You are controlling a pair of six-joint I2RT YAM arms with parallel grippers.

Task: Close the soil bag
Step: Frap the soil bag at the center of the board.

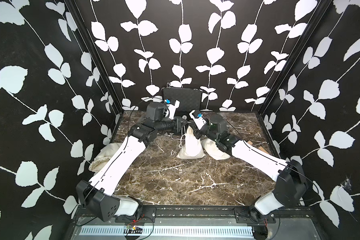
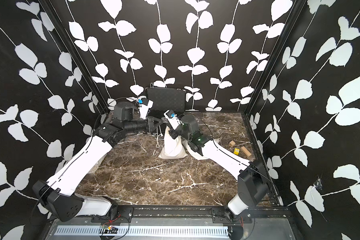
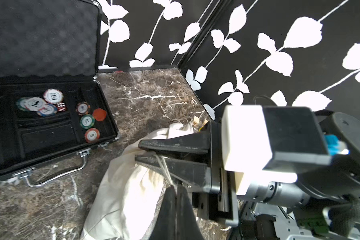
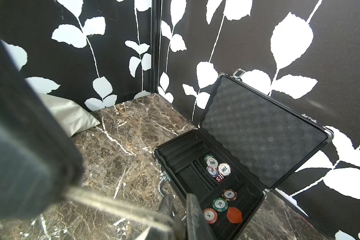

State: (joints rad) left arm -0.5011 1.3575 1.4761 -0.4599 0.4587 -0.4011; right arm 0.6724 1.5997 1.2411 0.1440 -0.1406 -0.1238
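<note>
Both top views look from high above the near edge, down and toward the far wall. They cover the whole table [image 1: 175, 187] from a distance, and their fields are nearly identical. The left wrist view sits low and close to the work. It faces right and far, toward the far right corner, and is near enough to resolve the string [image 3: 164, 169]. The right wrist view also sits low and faces the far left corner. Both wrist views share the open case [image 4: 258, 128] at the far wall, which both top views also show.
</note>
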